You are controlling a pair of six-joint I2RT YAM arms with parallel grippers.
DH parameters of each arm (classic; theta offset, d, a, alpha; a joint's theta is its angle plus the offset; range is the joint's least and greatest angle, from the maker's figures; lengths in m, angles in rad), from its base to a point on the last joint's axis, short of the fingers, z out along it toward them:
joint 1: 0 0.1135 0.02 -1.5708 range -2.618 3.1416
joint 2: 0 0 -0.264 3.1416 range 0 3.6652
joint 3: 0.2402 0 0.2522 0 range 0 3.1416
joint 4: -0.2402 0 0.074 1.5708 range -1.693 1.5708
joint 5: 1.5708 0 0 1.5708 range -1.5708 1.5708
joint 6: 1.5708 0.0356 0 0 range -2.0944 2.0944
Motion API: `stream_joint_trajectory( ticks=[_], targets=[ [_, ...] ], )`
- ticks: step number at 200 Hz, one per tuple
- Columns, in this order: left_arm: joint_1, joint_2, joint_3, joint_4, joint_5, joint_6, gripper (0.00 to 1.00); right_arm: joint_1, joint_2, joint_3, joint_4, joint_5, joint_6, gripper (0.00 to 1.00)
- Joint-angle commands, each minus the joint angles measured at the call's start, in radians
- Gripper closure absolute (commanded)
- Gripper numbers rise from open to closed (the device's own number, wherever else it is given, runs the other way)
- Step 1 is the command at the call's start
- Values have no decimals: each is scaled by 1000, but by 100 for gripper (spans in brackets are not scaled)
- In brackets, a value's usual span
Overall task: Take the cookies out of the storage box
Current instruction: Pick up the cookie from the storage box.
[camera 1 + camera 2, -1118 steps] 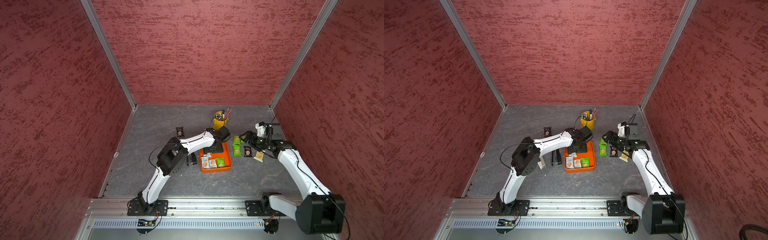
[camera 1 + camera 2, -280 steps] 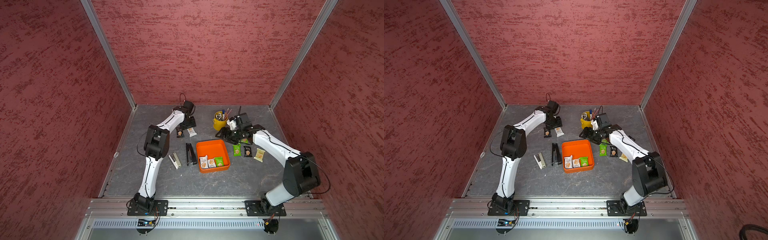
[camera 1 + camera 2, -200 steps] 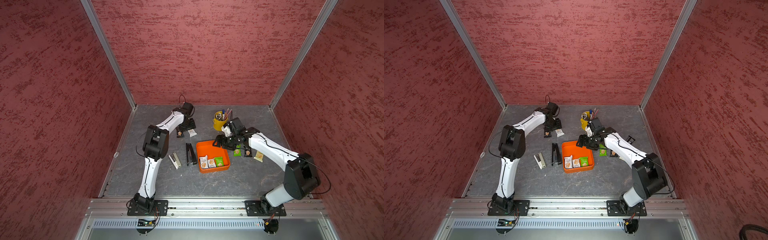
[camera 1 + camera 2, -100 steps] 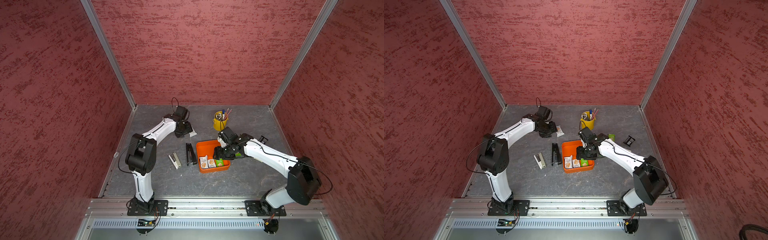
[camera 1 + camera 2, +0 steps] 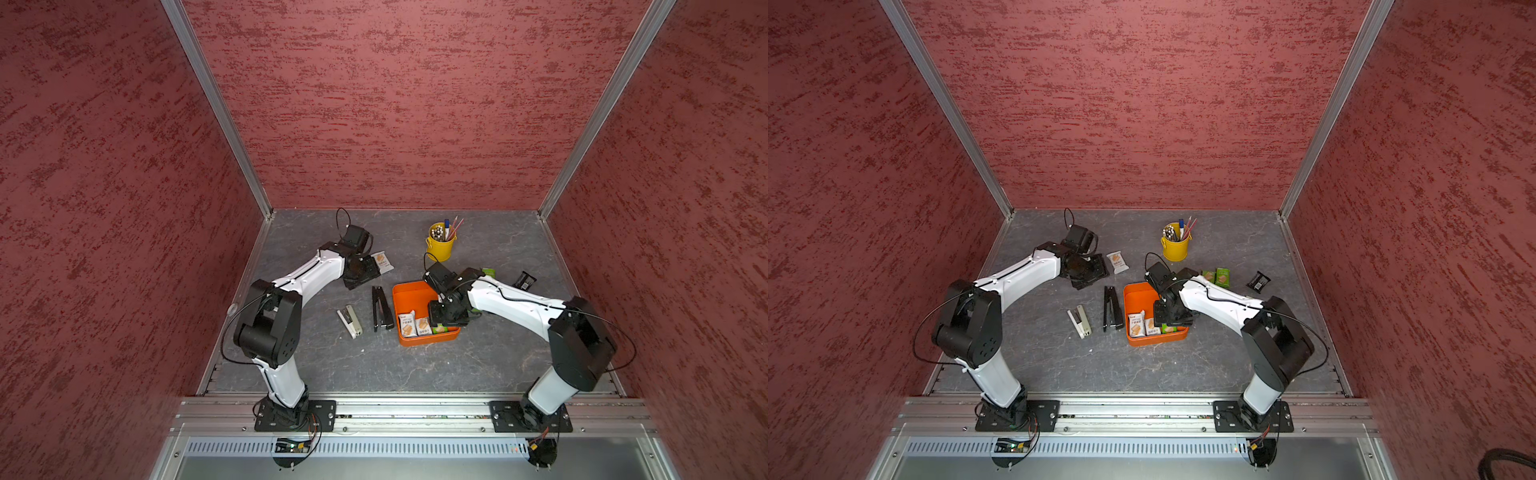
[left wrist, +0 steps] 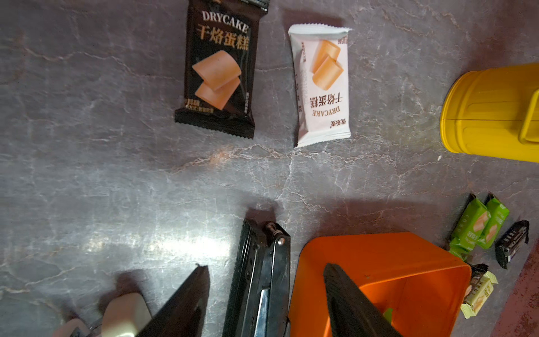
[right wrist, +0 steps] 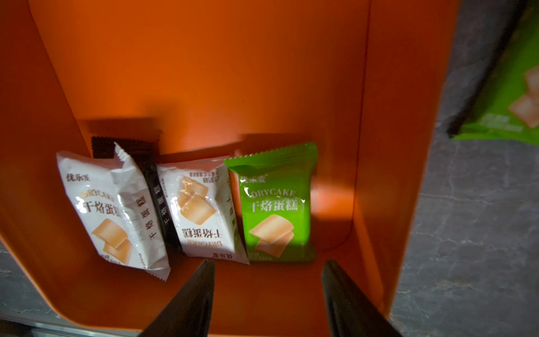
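Right wrist view looks down into the storage box (image 7: 204,73), where the right pincer (image 7: 268,264) hangs released, jaws spread with nothing between them, just short of a green packet (image 7: 277,204). Beside it, against the box's near wall, lie two white packets (image 7: 108,210) with a black packet (image 7: 102,147) wedged between them: four cookies (image 7: 201,210) inside. Just left of the box, on the counter (image 5: 415,374), lie a black stapler (image 5: 380,307) and a beige stapler (image 5: 350,322). Farther back the left pincer (image 6: 266,267) hovers released above the counter, near a loose black packet (image 6: 218,70) and a loose white packet (image 6: 320,84). Two green packets (image 5: 1223,277) lie beyond the box's right corner; a yellow pen bucket (image 5: 440,245) stands farthest.
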Motion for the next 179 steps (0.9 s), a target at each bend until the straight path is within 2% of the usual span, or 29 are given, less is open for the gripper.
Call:
stream_joint_trajectory(
  ticks=[1,179],
  targets=[
    [14,-24,-6,18,-8,16,34,11,31,40,-28,52,20,37],
    [55,18,44,-37,18,59,34,14,225,105,36,130,10,35]
  ],
)
